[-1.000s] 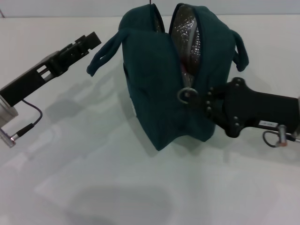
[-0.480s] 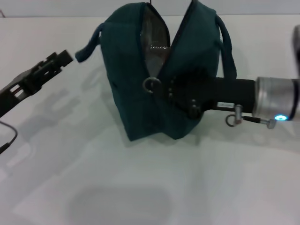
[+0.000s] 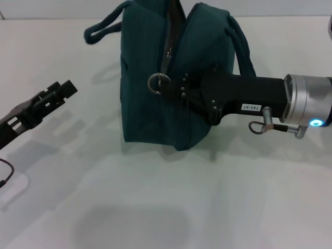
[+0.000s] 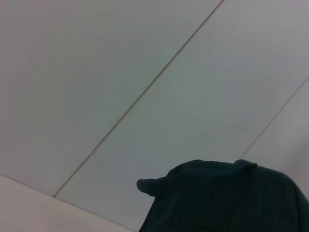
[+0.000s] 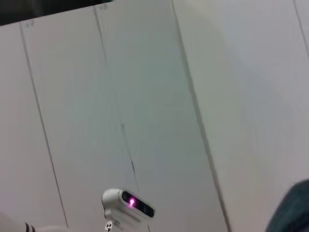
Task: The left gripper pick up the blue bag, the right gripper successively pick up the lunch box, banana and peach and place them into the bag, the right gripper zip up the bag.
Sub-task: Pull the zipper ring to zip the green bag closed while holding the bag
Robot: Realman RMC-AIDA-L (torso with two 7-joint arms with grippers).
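The blue bag (image 3: 150,98) stands upright on the white table (image 3: 155,207), its zipper open down to the pull, with a narrow slit at the top. My right gripper (image 3: 179,89) reaches in from the right against the bag's front end and is shut on the zipper pull; the metal ring (image 3: 158,83) hangs just past its tips. My left gripper (image 3: 61,90) is open and empty, low at the left, apart from the bag and its handle (image 3: 101,28). The bag's top shows in the left wrist view (image 4: 227,198). The lunch box, banana and peach are out of view.
The bag's second handle (image 3: 241,46) hangs over the right arm's side. A white camera unit with a pink light (image 5: 128,205) shows in the right wrist view against a panelled wall. A corner of the bag (image 5: 294,208) shows there too.
The right gripper has pulled the zipper ring leftward and the bag's opening has narrowed from a wide gap to a slit. The bag shifted left. The left gripper has drawn back, down and left.
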